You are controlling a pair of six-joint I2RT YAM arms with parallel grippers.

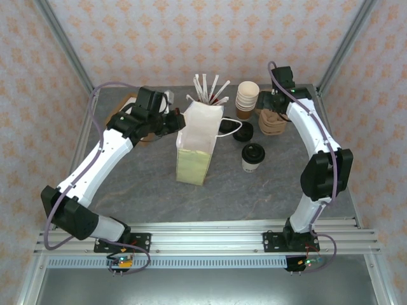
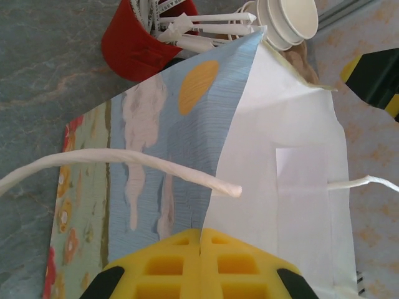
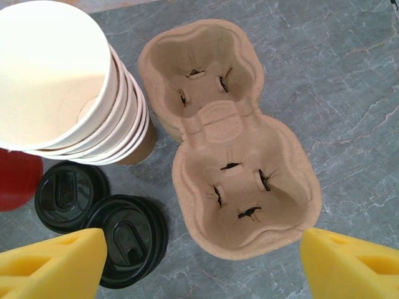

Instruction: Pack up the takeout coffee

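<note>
Coffee [image 1: 253, 157]: upright, lid skyward.
My right gripper [image 3: 199, 243]: open, empty, over carrier [image 3: 237, 124].
My left gripper [image 2: 199, 249]: pinching bag [image 2: 280, 156] rim.

The paper bag [image 1: 197, 143] stands upright mid-counter [image 1: 127, 184]. Just behind the paper bag is the cup of straws [image 1: 205, 95]; behind and to its right, the stack of lidless cups [image 1: 247, 100]. Right of it lie the loose lids [image 1: 242, 132], with the cup carrier [image 1: 272, 124] farther right. The takeout coffee [image 1: 252, 157] stands to its right, nearer the front, apart from it. The left gripper [image 2: 200, 237] meets its left rim; the right gripper [image 3: 202, 233] hangs over the cup carrier
</note>
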